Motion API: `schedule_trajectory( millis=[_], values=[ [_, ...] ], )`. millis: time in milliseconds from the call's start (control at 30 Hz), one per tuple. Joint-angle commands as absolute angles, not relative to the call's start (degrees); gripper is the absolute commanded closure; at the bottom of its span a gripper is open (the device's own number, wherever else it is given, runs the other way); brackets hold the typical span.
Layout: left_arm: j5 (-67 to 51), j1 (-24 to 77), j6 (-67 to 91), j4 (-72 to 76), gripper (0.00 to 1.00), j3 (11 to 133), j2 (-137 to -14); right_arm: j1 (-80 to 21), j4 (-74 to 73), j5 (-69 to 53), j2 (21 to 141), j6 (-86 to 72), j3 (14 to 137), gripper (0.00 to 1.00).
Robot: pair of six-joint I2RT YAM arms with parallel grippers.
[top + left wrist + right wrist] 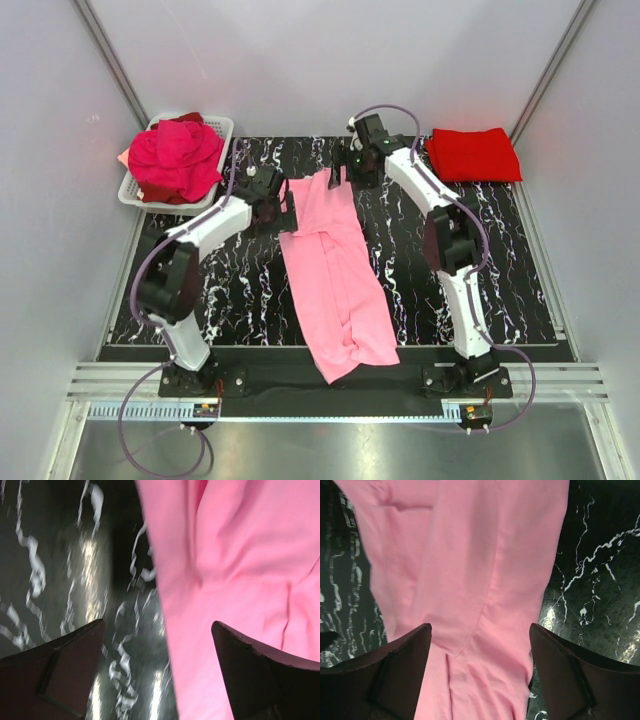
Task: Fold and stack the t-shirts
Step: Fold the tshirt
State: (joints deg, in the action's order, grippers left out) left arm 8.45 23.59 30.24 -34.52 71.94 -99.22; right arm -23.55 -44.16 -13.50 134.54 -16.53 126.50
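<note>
Black marbled mat (520,290) carried the light pink t-shirt (335,280) at centre, long axis far-to-near, slanting right. White basket (222,128), far left, held heaped magenta shirts (175,160); a folded red shirt (475,155) lay far right. My left gripper (158,625) and right gripper (480,626) stood with fingers spread wide at the pink shirt's far end, gripping nothing.

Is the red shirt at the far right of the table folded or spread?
Folded. The red shirt lies as a compact, neat rectangle, with no sleeves showing.

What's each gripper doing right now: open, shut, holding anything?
Left gripper: jaws open, holding nothing, over the edge of the pink t-shirt.
Right gripper: jaws open, holding nothing, over the same shirt.
</note>
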Motion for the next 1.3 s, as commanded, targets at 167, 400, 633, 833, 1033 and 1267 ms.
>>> schedule_trajectory(
  millis=[167,400,633,833,1033,1267],
  values=[
    [5.89,17.85,28.39,-29.80,0.11,85.77,-111.00,-22.24,-45.09,-9.93,140.97,-17.93,130.34,0.24],
    [3.34,15.21,29.09,-30.59,0.21,93.50,-121.72,-20.74,-43.95,-10.81,145.11,-19.25,132.45,0.33],
    [0.53,15.21,30.32,-31.56,0.46,101.33,-128.84,-19.43,-39.47,-15.02,146.51,-21.18,129.82,0.59],
    [-2.72,15.12,30.32,-31.72,0.98,109.94,-134.46,-17.23,-33.84,-20.74,147.92,-25.48,128.23,1.00],
    [-4.12,14.68,28.48,-37.44,1.00,128.56,-144.04,-13.54,-31.12,-18.55,149.41,-29.87,129.11,1.00],
    [-9.22,13.01,28.39,-29.47,0.98,139.48,-150.73,-10.72,-30.58,-16.44,153.36,-33.13,138.15,1.00]
  ],
)
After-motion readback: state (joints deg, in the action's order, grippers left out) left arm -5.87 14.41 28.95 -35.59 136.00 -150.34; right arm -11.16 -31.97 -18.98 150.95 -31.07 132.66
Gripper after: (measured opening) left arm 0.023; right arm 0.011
